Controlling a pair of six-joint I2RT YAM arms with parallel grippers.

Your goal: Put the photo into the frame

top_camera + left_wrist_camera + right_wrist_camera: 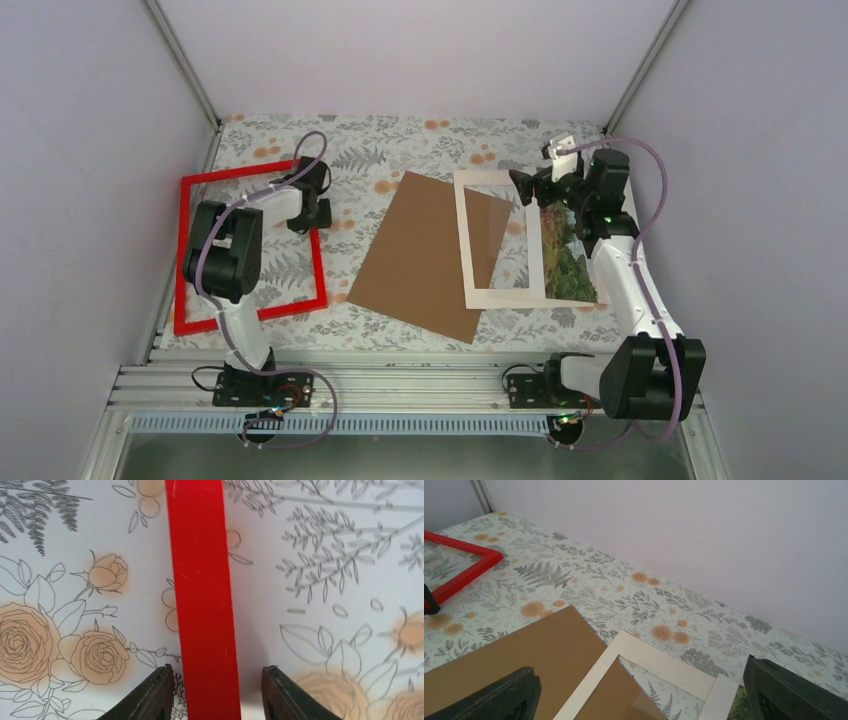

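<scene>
The red frame (290, 307) lies flat at the left of the table. My left gripper (312, 210) points down over its right side. In the left wrist view the gripper (218, 668) straddles the frame's red bar (202, 600); both dark fingers (152, 695) stand off the bar, with a narrow gap on the left and a wider one on the right. The photo (565, 260), green trees showing, lies at the right under my right arm and the mat's edge; only a green sliver (739, 707) shows in the right wrist view. My right gripper (527, 187) hovers open and empty (640, 666) over the mat's far corner.
A brown backing board (420, 260) lies tilted in the middle, and a white cut-out mat (505, 297) overlaps its right side. Both also show in the right wrist view: the board (539, 655) and the mat (664, 662). Pale walls enclose the flowered table on three sides.
</scene>
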